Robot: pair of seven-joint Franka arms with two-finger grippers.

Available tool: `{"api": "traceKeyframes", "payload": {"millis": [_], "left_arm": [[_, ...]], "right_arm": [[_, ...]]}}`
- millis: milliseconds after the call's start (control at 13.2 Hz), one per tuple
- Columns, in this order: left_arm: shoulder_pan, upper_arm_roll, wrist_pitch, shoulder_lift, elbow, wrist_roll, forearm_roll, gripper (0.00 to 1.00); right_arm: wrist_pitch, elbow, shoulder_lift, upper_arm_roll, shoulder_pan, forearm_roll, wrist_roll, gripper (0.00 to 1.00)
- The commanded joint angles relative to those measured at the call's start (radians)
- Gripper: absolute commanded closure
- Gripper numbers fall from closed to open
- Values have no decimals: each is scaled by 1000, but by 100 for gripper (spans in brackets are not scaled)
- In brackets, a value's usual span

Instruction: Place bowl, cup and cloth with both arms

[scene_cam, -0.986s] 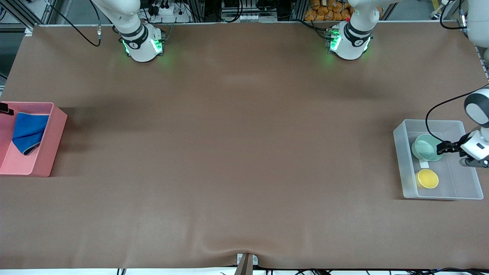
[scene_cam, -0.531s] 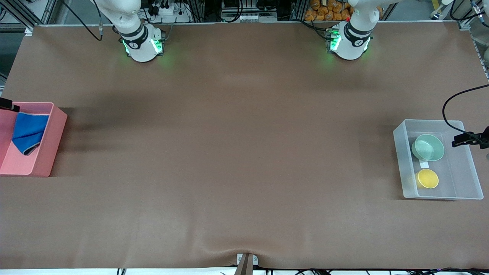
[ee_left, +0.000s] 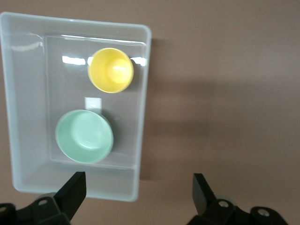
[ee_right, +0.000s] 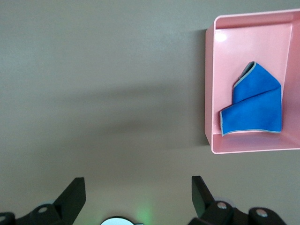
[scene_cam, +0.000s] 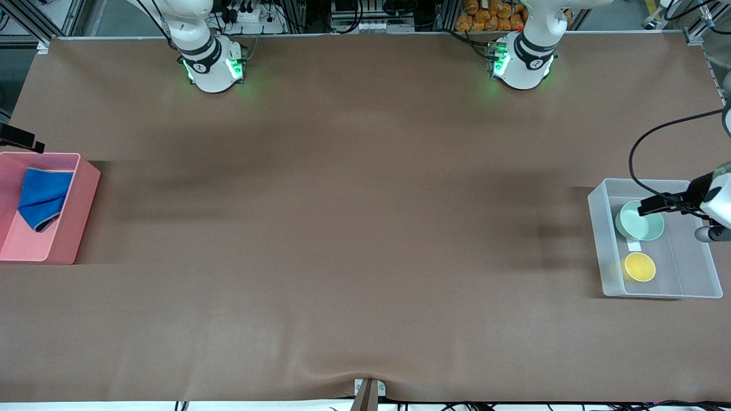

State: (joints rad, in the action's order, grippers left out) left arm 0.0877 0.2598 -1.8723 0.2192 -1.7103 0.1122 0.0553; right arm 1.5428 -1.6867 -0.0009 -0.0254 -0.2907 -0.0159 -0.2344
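Two bins sit at the ends of the brown surface [scene_cam: 365, 240] in the front view. Clear bin [scene_cam: 657, 288] at the left arm's end holds the bowl [scene_cam: 638, 224] and the cup [scene_cam: 639, 266]; cup nearer the front camera than the bowl, the two apart, a small white label between them. Pink bin [scene_cam: 74, 211] at the right arm's end holds the cloth [scene_cam: 41, 197], folded, lying in the part of the bin farther from the camera. Left tool [scene_cam: 648, 206] hangs over the clear bin, above the bowl's rim, holding nothing. Right tool [scene_cam: 23, 138] just shows at the frame edge, over the surface beside the pink bin; finger gap not readable here.

Left wrist view: left tool [ee_left: 138, 190] spread wide, fingers empty, over the clear bin's [ee_left: 28, 140] end wall. Bowl [ee_left: 84, 136] and cup [ee_left: 111, 70] both upright inside, not touching, label between.

Right wrist view: right tool [ee_right: 136, 194] spread wide, empty, over bare surface [ee_right: 103, 93]. Pink bin [ee_right: 243, 35] well apart from the fingers, cloth [ee_right: 255, 105] inside, folded, grey edge showing.
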Motion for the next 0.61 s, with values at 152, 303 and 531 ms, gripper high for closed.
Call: {"api": "traceKeyframes", "payload": {"millis": [152,303,531], "left_arm": [[40,-53,142,-174,-15,-92,3,0],[32,-82,182,-283,-51,-89,-22,0],[27,-91,234,-357,-68,-75,-26,0]], "right_arm": [[-91,-18,-129,-2,38,92,140,0],[-125,-19,-158,44,53,93,222,0],[-199,2,-200,78,77,56,216,0]]}}
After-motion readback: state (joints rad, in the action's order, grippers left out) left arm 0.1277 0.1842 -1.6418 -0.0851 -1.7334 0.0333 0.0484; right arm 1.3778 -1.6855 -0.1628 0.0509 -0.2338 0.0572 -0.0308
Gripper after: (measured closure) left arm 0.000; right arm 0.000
